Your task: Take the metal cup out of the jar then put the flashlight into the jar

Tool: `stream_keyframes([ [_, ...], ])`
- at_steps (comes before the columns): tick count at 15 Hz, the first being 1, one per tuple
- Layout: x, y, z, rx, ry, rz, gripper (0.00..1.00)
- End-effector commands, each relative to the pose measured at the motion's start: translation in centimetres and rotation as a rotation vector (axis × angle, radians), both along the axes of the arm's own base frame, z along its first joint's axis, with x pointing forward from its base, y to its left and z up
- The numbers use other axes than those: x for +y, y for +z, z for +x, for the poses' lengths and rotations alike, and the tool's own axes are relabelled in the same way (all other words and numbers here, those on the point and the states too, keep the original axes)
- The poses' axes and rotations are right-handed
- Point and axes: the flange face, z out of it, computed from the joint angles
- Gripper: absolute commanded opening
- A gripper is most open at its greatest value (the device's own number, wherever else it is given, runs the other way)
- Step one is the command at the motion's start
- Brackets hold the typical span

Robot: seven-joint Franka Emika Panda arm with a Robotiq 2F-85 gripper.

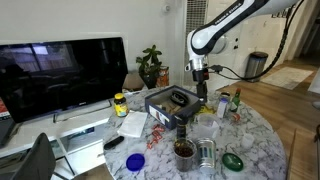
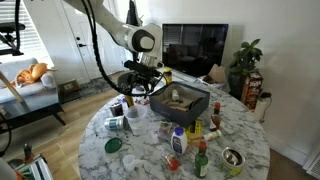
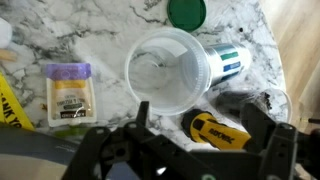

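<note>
In the wrist view the clear jar stands upright on the marble table with nothing inside that I can make out. The flashlight, yellow with a black head, stands upright on the table just beside the jar. My gripper hovers over it, open, one finger on each side and neither touching it. The metal cup lies on its side next to the jar. In both exterior views the gripper hangs low above the jar.
A green lid lies beyond the jar. A purple-topped packet lies to one side of the jar. A black tray sits mid-table, a brown cup stands by the metal cup, and several bottles crowd the table. The table's edge is close.
</note>
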Motion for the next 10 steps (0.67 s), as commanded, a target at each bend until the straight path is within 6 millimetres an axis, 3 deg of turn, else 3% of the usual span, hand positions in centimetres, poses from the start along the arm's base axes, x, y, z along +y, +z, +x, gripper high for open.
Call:
stream_keyframes([
  [1,4.6,1.1,-0.7,-0.076,0.055,-0.022,1.0],
  [6,10.7,0.6,-1.0,-0.16,0.234,-0.03,0.99],
  [10,12.0,1.0,-0.7,-0.16,0.256,-0.017,1.0],
])
